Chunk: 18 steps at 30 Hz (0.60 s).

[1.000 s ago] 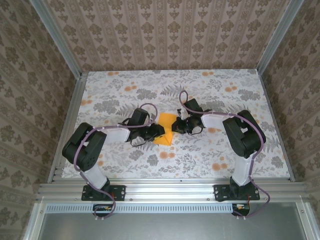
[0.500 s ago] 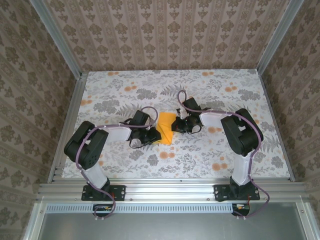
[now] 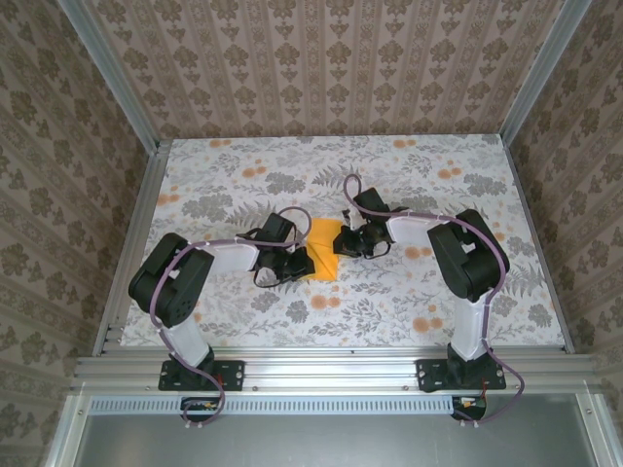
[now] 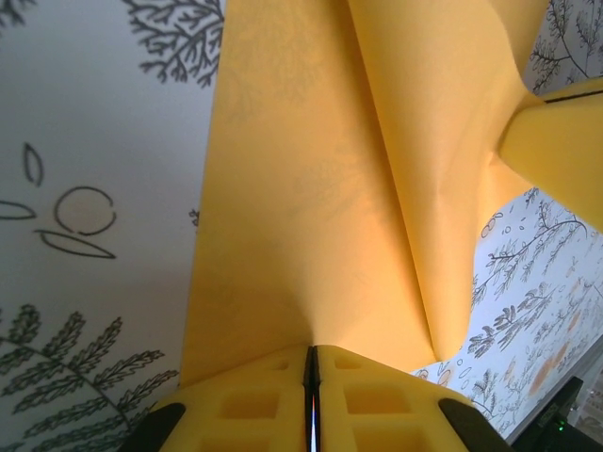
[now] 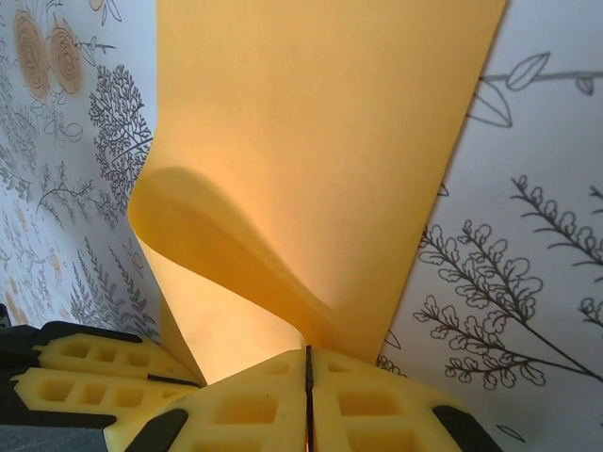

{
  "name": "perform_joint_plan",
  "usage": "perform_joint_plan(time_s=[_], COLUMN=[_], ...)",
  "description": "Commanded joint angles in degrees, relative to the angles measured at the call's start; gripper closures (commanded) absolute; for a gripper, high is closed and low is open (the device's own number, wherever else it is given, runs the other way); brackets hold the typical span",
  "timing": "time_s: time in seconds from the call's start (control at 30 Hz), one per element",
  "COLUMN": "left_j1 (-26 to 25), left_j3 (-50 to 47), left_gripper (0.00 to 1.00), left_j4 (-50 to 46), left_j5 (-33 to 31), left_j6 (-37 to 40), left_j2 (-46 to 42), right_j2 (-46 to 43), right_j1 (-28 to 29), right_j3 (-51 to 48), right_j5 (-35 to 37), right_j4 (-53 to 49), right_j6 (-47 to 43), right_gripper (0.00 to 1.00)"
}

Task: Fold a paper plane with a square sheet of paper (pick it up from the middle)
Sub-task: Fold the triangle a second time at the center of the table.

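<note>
Midway through folding, the thin orange-yellow creased sheet of paper (image 3: 324, 248) bows between two grips: the left gripper (image 3: 297, 261) pinches its left edge and the right gripper (image 3: 350, 243) its right, both sets of jaws closed tight on it. Its long axis runs near to far, and the flat floral tablecloth (image 3: 419, 175) lies open around it.

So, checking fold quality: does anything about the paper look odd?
Yes: the paper isn't lying flat. Pinched in both arms' shut jaws, one layer bulges up in a loose curl, not a sharp crease.
</note>
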Motion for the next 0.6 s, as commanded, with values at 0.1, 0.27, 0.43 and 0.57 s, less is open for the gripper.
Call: perform_joint_plan(time_s=[0.1, 0.27, 0.43, 0.57], left_j1=[-0.64, -0.64, -0.64, -0.62], left_j3=[0.57, 0.83, 1.31, 1.58], left_gripper=[0.89, 0.89, 0.89, 0.89], left_j4=[-5.24, -5.24, -5.4, -5.57], left_j5=[-1.53, -1.36, -1.18, -1.18], left_j6=[2.32, 2.43, 2.68, 2.78], left_j2=[1.81, 2.03, 2.1, 2.11], right_j2=[1.57, 2.06, 2.6, 2.99], right_j1=[0.19, 0.19, 0.19, 0.19], right_j3=[2.2, 2.46, 2.56, 2.81], right_j5=[1.11, 0.83, -0.07, -0.14], right_j4=[-2.42, -2.76, -2.95, -3.21], right_j6=[-1.63, -1.79, -1.92, -1.94], right_gripper=[0.9, 0.9, 0.89, 0.88])
